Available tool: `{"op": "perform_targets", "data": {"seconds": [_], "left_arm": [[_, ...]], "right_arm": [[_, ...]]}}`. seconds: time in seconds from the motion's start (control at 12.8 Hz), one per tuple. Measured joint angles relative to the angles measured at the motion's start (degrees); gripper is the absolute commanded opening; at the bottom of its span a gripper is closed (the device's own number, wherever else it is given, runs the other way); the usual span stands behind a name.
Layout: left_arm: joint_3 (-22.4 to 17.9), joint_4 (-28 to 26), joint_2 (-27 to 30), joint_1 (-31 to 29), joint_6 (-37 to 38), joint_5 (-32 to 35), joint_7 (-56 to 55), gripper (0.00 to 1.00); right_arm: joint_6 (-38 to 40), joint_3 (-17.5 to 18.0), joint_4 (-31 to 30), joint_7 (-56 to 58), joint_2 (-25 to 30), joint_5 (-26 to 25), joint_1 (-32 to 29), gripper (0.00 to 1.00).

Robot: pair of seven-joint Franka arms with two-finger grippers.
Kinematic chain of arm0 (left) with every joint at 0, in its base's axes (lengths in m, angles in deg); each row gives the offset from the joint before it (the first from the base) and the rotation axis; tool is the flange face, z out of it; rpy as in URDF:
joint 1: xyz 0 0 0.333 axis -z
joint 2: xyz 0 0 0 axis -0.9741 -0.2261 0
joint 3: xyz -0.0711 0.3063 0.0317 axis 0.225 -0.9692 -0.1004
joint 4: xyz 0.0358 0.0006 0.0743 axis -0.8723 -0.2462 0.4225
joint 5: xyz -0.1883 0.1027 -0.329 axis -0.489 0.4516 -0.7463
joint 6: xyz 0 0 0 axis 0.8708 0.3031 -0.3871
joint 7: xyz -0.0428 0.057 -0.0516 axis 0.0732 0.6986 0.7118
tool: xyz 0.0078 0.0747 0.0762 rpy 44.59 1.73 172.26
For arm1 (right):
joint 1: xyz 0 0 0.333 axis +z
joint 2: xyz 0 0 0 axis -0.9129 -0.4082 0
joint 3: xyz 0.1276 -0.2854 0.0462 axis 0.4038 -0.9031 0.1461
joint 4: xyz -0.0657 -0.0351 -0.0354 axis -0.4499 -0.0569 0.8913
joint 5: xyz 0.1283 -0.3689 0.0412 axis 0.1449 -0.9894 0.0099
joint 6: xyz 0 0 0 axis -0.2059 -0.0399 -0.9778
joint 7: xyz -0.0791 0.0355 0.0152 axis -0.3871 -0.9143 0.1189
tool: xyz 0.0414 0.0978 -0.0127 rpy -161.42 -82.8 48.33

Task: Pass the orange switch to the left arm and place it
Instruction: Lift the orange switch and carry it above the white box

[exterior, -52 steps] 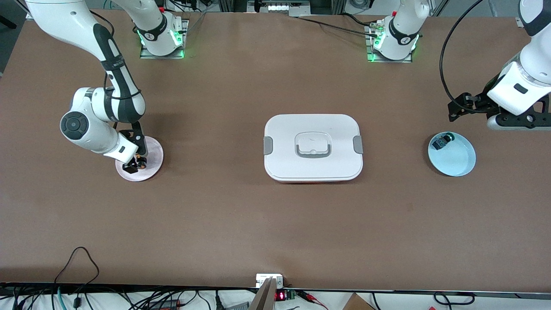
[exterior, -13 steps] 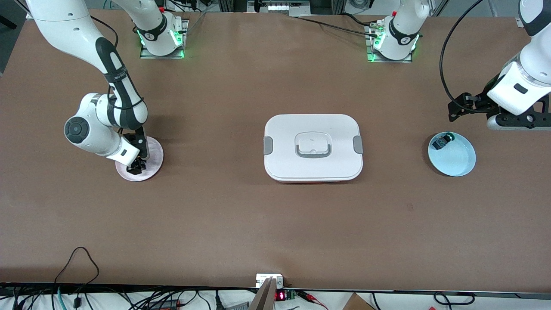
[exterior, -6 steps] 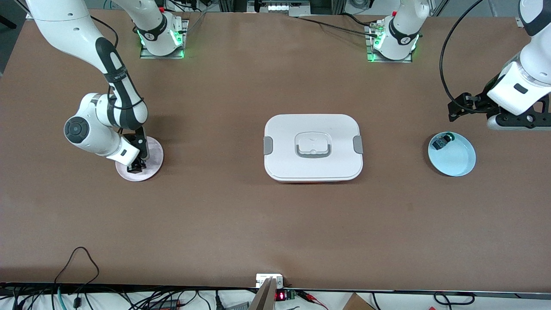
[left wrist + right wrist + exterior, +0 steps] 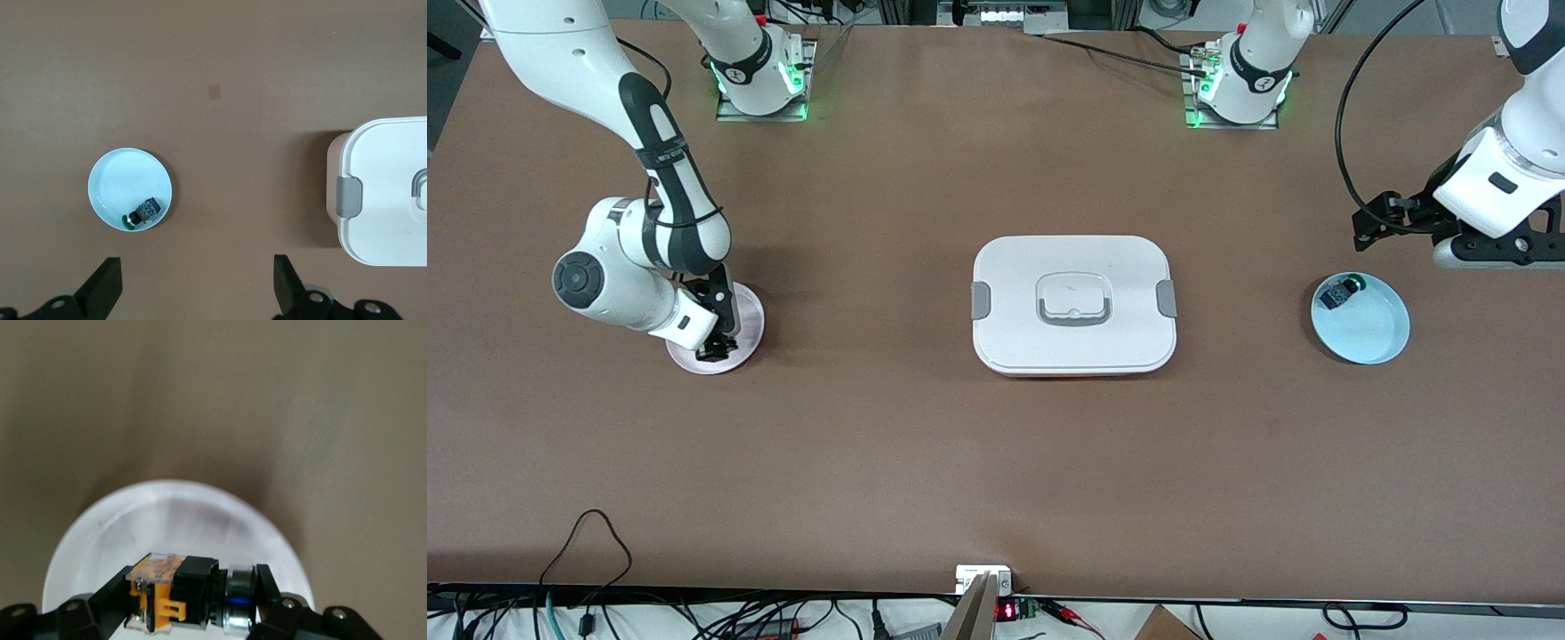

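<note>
The orange switch (image 4: 175,593), black with an orange body, lies crosswise between the fingers of my right gripper (image 4: 180,597), which is shut on it. In the front view the right gripper (image 4: 713,347) is at the pink plate (image 4: 749,313) near the right arm's end of the table, and the switch is hidden by the fingers there. The white box (image 4: 1074,304) sits in the middle of the table and also shows in the left wrist view (image 4: 387,187). My left gripper (image 4: 1498,253) waits high near the left arm's end, open and empty (image 4: 197,293).
A light blue plate (image 4: 1371,327) holds a small black switch with a green cap (image 4: 1338,291), between the box and the left arm's end; both show in the left wrist view, the plate (image 4: 120,181) and the switch (image 4: 142,212). Cables run along the table's front edge.
Four seconds ago the right gripper's fingers stood around the orange switch on the pink plate; now they are shut on it. The right arm's wrist has shifted slightly. The left arm has not moved.
</note>
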Motion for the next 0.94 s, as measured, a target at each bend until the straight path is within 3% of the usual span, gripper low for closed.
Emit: {"op": "perform_targets", "data": {"seconds": [0.47,0.94], "left_arm": [[-0.01,0.00,0.00,-0.01,0.00,0.00,0.00,1.00],[-0.01,0.00,0.00,0.00,0.00,0.00,0.00,1.00]], "right_arm": [[19.64,4.12,10.83,-4.05,1.61,18.10,0.78,0.00],[24.54,12.01,17.10,-21.03,1.65,39.91,2.40,0.00]]}}
